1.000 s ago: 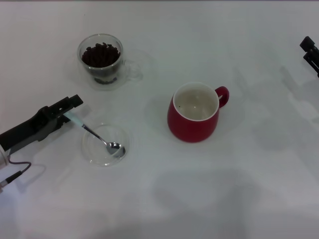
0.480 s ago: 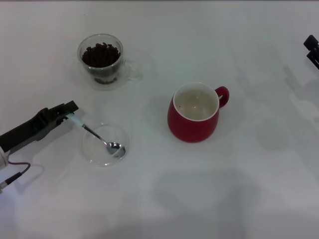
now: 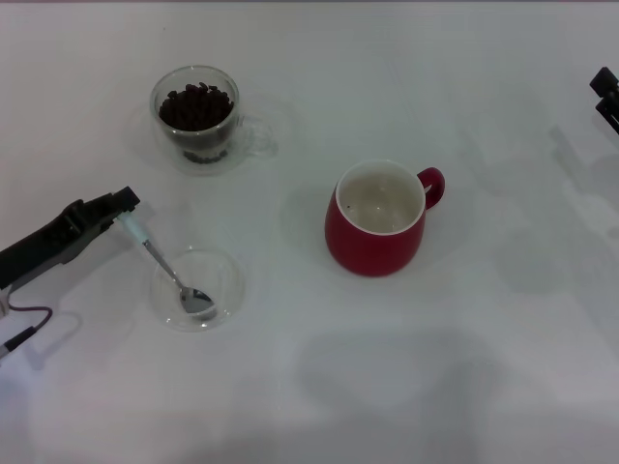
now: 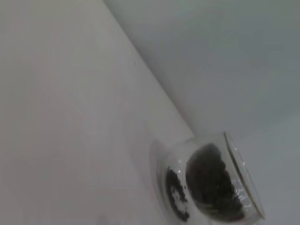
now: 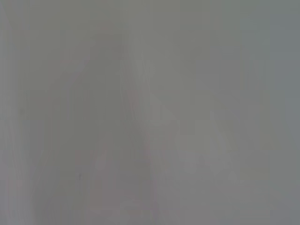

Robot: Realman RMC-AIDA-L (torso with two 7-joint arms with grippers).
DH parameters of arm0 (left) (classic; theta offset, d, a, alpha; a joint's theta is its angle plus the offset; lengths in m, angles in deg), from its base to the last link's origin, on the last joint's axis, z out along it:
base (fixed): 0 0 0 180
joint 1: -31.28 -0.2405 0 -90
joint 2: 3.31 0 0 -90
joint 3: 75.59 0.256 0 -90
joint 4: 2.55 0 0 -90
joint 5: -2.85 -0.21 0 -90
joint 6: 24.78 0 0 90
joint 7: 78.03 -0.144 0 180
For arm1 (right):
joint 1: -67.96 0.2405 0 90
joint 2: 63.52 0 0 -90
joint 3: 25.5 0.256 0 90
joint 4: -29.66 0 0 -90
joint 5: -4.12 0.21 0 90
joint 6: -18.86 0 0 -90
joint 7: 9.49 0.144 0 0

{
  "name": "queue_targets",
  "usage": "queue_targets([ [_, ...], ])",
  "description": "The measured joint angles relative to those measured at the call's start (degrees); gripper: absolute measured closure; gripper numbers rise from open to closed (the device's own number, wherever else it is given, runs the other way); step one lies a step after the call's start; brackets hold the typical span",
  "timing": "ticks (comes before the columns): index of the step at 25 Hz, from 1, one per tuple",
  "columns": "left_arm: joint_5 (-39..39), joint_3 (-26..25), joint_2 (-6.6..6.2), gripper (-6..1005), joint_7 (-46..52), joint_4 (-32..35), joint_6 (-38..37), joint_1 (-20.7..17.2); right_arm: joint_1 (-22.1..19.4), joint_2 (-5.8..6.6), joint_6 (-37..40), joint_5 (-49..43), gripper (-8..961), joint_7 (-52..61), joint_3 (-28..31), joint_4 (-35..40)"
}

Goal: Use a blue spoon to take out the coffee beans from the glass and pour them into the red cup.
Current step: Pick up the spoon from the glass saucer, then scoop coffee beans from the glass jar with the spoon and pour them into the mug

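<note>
Right wrist view: only bare pale grey worktop (image 5: 150, 112) with faint soft shadows, nothing else discernible here.

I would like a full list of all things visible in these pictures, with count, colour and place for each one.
glass: one, clear, far left of the table
coffee beans: many, dark brown, inside the glass
red cup: one, dark red with white inside, middle of the table, handle toward the robot's right
glass dish: one, clear, near left
blue spoon: one, metal with pale blue handle, bowl resting in the dish
table: one, white
left tool: one, black, at the spoon's handle end
right tool: one, black, far right edge
</note>
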Motion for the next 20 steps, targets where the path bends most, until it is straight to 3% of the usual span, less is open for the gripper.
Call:
queue_targets([
  [8,3.6,0.15,-0.74,868,-0.92,-0.15,-3.49,0.01,0.02,-0.02,-0.11,0.24,246,0.0,0.0,0.0],
  [10,6.14,0.09,-1.89,868,-1.26,-0.33,-6.95,-0.01,0.09,-0.02,-0.16,0.24,246,0.0,0.0,0.0],
  [12,7.0,0.02,-2.23,868,-1.28,-0.43,-7.83,-0.02,0.13,0.0,-0.19,0.23,246,0.0,0.0,0.0],
  [15,15.71,0.21,-4.04,869,-2.92,-2.77,-13.43,0.82,0.22,0.06,-0.2,0.63,246,0.0,0.0,0.0],
  [20,21.69,0.32,-5.86,869,-6.84,-7.29,-13.71,6.46,0.44,0.07,-0.03,1.47,246,0.0,0.0,0.02],
])
